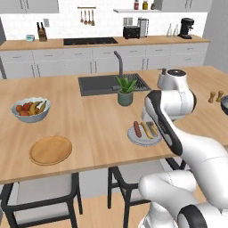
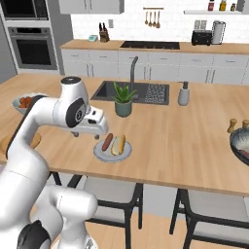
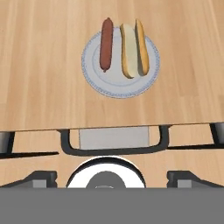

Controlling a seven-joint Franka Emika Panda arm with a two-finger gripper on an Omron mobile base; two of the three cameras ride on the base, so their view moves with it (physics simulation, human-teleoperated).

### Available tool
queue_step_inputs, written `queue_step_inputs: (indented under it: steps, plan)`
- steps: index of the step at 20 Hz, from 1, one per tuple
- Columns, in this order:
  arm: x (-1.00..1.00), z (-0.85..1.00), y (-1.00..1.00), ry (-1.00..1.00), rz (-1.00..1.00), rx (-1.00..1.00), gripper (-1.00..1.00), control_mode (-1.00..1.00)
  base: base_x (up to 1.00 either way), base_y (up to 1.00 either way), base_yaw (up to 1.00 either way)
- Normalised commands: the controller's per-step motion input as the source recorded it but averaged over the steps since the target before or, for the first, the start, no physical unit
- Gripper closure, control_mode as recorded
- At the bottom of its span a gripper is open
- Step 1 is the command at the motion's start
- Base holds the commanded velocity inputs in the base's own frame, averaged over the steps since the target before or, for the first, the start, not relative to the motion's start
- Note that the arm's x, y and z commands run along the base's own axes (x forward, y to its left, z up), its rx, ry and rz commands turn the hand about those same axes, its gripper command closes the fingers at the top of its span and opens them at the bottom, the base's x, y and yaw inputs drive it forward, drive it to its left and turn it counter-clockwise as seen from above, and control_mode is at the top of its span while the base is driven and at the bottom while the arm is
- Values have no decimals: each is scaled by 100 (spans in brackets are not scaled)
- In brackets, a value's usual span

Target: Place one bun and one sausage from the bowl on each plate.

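The pale grey-white plate [image 3: 120,65] lies near the counter's front edge with one reddish-brown sausage [image 3: 105,43] and one split bun [image 3: 134,50] side by side on it. I see this plate [image 2: 112,151] just ahead of my gripper [image 2: 87,132], which hovers above the counter edge and looks down on it. The gripper [image 3: 112,177] is open, its fingertips [image 3: 40,177] wide apart with nothing between them. The light wood plate [image 1: 50,150] lies bare at the front left. The dark bowl [image 2: 234,139] sits at the far right edge, also cut off as the dark bowl [image 1: 225,104].
A pale fruit bowl [image 1: 31,110] stands at the left. A potted plant [image 1: 125,92], the sink [image 1: 111,83] and a soap dispenser [image 2: 183,93] are behind the plate. Two small shakers [image 1: 216,96] stand near the dark bowl. Dark-framed chairs [image 3: 113,141] sit under the counter edge.
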Motion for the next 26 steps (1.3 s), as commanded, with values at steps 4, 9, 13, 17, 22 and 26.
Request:
queue_step_inputs:
  steps: [4, 9, 13, 17, 22, 26]
  plan:
    - [0, 0, 0, 0, 0, 0, -100, 100, -33, -79, 0]
    - [0, 0, 0, 0, 0, 0, -100, 100, -11, -100, 0]
    - [0, 0, 0, 0, 0, 0, -100, 100, 0, -100, -2]
    - [0, 0, 0, 0, 0, 0, -100, 100, 0, -100, -3]
    - [0, 0, 0, 0, 0, 0, -100, 100, 0, -94, -2]
    - [0, 0, 0, 0, 0, 0, -100, 100, 0, -63, 0]
